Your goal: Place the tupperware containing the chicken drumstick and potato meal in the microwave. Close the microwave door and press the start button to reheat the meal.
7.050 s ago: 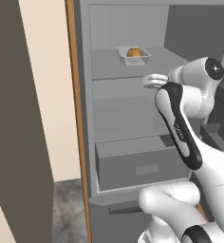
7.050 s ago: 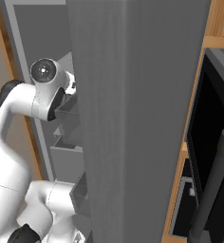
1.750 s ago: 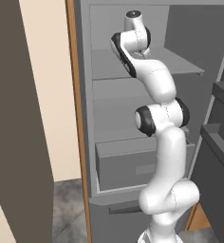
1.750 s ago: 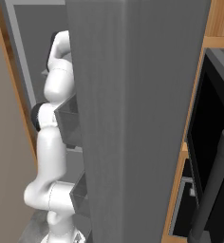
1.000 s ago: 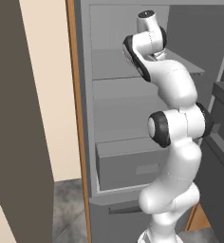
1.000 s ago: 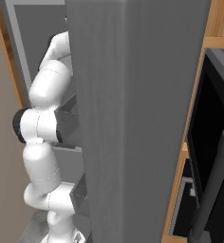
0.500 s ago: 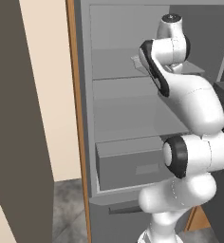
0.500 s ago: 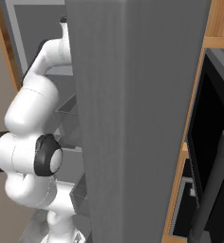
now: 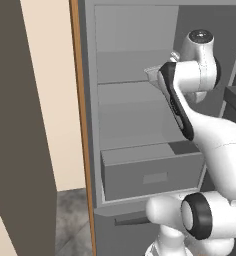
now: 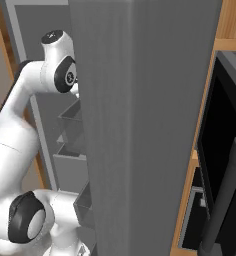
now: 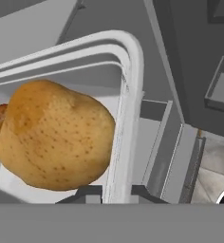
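Swung rightward, arm [image 9: 182, 105] fronts fridge shelves [image 9: 135, 92] (drawer [image 9: 150, 172] below).

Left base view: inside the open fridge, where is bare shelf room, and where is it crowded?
The middle shelf is bare from the left wall to the arm. The shelf below it, above the drawer, is also bare. It is crowded at the right, where the gripper pinches the container's rim beside the potato.

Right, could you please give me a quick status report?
Gripper shut on clear-whitish plastic tupperware rim. Golden-brown potato inside. Grey fridge shelves close around.
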Tool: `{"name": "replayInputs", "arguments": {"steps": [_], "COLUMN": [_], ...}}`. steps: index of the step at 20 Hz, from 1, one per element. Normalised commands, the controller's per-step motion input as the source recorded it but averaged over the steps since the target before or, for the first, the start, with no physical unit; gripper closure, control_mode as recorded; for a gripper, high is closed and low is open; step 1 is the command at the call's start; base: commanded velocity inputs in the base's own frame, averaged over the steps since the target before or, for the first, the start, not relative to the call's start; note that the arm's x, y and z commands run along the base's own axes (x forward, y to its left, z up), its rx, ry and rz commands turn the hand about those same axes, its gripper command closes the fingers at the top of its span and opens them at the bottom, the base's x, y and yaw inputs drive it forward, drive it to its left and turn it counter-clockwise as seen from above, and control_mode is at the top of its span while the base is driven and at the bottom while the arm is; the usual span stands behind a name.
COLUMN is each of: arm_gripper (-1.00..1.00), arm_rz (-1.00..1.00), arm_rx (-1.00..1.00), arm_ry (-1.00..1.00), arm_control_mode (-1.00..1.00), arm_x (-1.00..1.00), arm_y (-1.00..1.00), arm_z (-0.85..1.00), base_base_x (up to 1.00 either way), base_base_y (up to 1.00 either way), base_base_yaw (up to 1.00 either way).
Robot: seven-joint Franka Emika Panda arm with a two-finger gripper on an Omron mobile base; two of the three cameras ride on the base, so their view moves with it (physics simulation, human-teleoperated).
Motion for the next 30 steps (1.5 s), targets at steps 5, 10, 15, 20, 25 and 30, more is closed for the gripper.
{"name": "replayInputs", "arguments": {"steps": [5, 10, 15, 20, 25, 30], "arm_gripper": [1.0, 1.0, 1.0, 1.0, 1.0, 1.0], "arm_rz": [0.01, 0.11, 0.17, 0.11, 0.0, 0.0], "arm_rx": [0.0, 0.0, 0.0, 0.0, 0.0, 0.0], "arm_ry": [0.0, 0.0, 0.0, 0.01, 0.0, 0.0], "arm_control_mode": [-1.0, -1.0, -1.0, 1.0, 1.0, 1.0], "arm_x": [-0.92, -0.76, -0.3, -0.03, 0.0, 0.0], "arm_y": [0.2, 0.15, 0.15, 0.12, 0.0, 0.0], "arm_z": [-0.1, -0.28, -0.53, -0.21, 0.0, 0.0], "base_base_x": [0.0, 0.0, 0.0, -0.06, -0.56, -0.86], "base_base_y": [0.0, 0.0, 0.0, 0.04, 0.04, 0.0], "base_base_yaw": [0.0, 0.0, 0.0, 0.02, 0.07, 0.01]}}
